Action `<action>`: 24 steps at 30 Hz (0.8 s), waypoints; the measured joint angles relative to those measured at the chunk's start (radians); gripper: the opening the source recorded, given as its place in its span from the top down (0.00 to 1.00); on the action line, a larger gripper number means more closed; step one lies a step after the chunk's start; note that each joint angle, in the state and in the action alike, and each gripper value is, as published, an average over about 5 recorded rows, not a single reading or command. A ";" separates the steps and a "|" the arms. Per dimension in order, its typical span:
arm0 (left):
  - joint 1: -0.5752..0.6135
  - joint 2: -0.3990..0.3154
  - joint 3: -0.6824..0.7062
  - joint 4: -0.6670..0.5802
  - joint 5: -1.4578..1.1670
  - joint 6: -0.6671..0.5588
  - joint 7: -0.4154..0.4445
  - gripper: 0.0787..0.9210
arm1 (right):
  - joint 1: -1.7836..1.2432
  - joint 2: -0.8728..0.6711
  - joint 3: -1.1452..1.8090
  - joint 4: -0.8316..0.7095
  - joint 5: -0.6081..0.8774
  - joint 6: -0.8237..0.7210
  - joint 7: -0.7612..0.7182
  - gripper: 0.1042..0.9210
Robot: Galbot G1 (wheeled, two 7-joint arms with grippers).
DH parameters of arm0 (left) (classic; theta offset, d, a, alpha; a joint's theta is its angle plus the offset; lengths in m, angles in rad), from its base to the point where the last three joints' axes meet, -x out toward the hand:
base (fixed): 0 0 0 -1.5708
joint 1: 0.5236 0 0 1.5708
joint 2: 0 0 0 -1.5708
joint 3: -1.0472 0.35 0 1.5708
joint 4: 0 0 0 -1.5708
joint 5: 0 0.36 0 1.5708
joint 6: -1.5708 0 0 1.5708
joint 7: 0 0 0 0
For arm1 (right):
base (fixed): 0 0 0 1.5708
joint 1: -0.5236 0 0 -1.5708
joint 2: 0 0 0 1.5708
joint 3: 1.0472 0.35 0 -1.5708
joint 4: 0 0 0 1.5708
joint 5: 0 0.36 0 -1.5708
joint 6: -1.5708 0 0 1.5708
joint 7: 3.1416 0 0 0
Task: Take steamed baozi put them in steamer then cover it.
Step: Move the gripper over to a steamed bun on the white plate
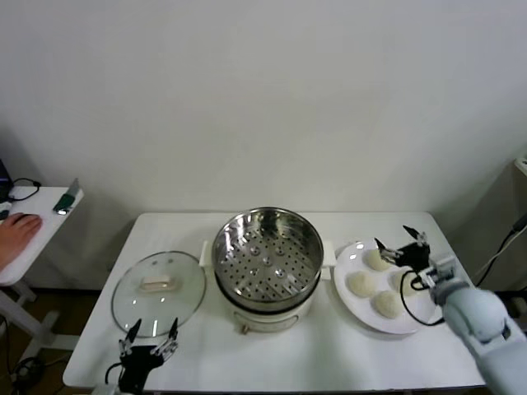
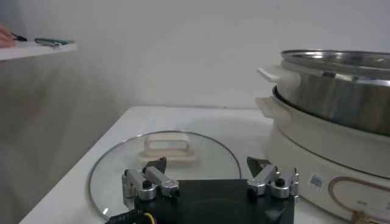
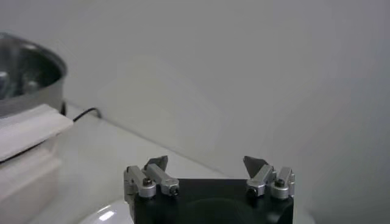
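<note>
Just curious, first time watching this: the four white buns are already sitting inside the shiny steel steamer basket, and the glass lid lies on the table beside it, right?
Not quite. The round shiny steel steamer basket holds nothing; the four small creamy-white dough buns lie on the flat white plate next to it, as the head view shows. The round clear glass lid does lie on the table beside the steamer.

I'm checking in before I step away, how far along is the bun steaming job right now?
Nothing looks done yet. The steamer is empty, and all four baozi sit on the white plate beside it. In hand: the right hand hovers open over the plate, holding nothing. The left hand waits open near the table's front edge by the glass cover, which lies flat on the table. Left: move four buns, then cover.
</note>
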 measured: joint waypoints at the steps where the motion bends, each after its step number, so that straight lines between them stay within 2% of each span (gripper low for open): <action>1: -0.001 0.000 0.001 0.000 0.000 0.000 0.001 0.12 | 0.060 -0.023 -0.056 -0.024 -0.023 0.017 -0.054 0.12; 6: -0.007 0.001 0.001 0.005 0.002 0.001 0.003 0.12 | 0.385 -0.090 -0.374 -0.149 -0.102 0.102 -0.300 0.12; 12: -0.007 0.002 -0.003 0.003 0.002 0.000 0.003 0.12 | 0.771 -0.083 -0.773 -0.287 -0.116 0.157 -0.517 0.12; 18: -0.006 0.002 -0.003 -0.004 0.001 -0.003 0.004 0.12 | 1.016 -0.019 -1.098 -0.402 -0.108 0.176 -0.630 0.12; 24: -0.001 0.000 -0.011 -0.011 -0.002 -0.008 0.005 0.12 | 1.099 0.065 -1.246 -0.520 -0.125 0.191 -0.679 0.12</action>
